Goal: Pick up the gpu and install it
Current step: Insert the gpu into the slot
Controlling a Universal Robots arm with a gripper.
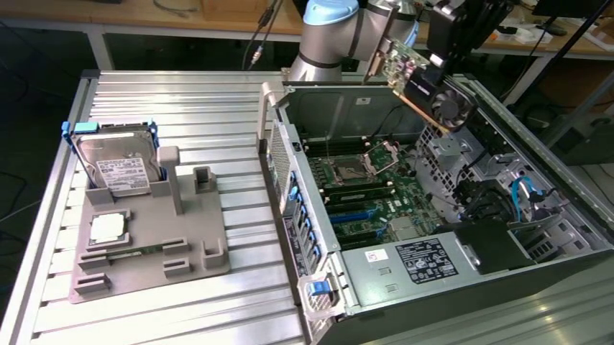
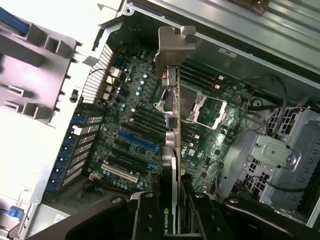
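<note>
The ribbed metal table fills the exterior view. The open computer case lies on its right half, with the motherboard facing up inside. A grey tray sits at the left of the frame, and a hard drive stands in its upper corner.

The arm enters at the top centre. It carries the gpu in the upper right of the frame, tilted, in the air above the far end of the case and well clear of the motherboard. In the wrist view the gpu shows edge-on, with its silvery bracket at the far end and the blue slots beneath and to one side.

The gripper is clamped on the card, one finger against each flat face at the end away from the bracket.

Judged from this, the card is stiff and fairly light but fragile. The fan, the small parts on the board and the contact edge should not be squeezed or knocked. The flat faces of the cover near one end look the soundest hold. The cover's smooth plastic could slip if the card is pushed at an angle.
</note>
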